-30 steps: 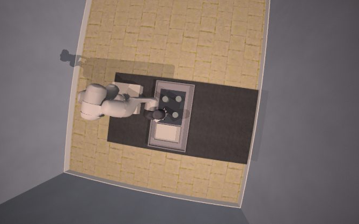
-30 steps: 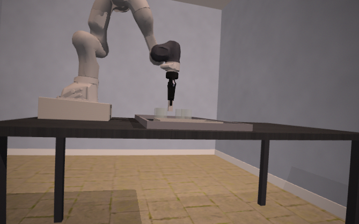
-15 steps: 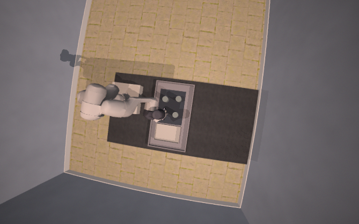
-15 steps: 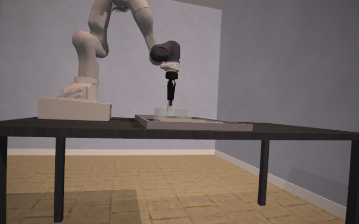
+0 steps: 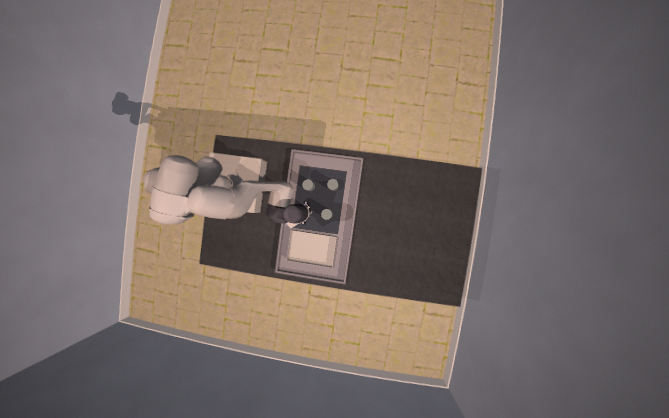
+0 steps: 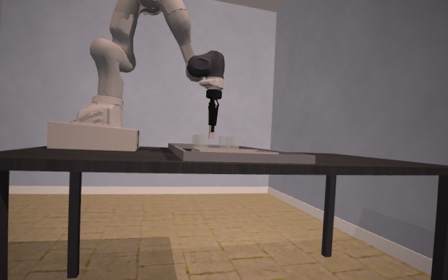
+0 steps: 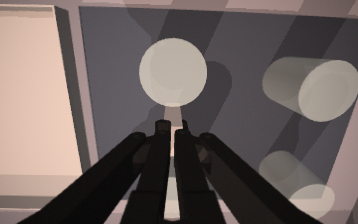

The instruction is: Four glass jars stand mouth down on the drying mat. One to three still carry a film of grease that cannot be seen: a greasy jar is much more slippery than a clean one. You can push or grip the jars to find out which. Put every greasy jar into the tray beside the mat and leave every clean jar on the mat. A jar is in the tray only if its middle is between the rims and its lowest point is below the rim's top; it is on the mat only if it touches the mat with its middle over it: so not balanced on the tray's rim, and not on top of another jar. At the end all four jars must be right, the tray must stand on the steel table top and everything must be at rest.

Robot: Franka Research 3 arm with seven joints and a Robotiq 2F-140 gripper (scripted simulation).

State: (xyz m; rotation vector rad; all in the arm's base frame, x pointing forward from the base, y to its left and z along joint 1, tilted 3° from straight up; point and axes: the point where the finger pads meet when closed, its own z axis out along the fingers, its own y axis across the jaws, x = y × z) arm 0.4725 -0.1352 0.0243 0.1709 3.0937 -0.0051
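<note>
On the dark mat (image 5: 321, 225) (image 7: 117, 75), pale round glass jars (image 5: 332, 184) (image 6: 199, 140) (image 7: 173, 72), smooth-sided.

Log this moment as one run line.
gripper: shut, above mat | jars visible from above: three, on mat | tray: no jar visible

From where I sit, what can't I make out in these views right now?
- Fourth glass jar: not distinguishable; top view, possibly under the dark wrist.
- Grease on the pale round glass jars: invisible in every view.
- Floor of the cream rectangular tray: exterior view, too low an angle.
</note>
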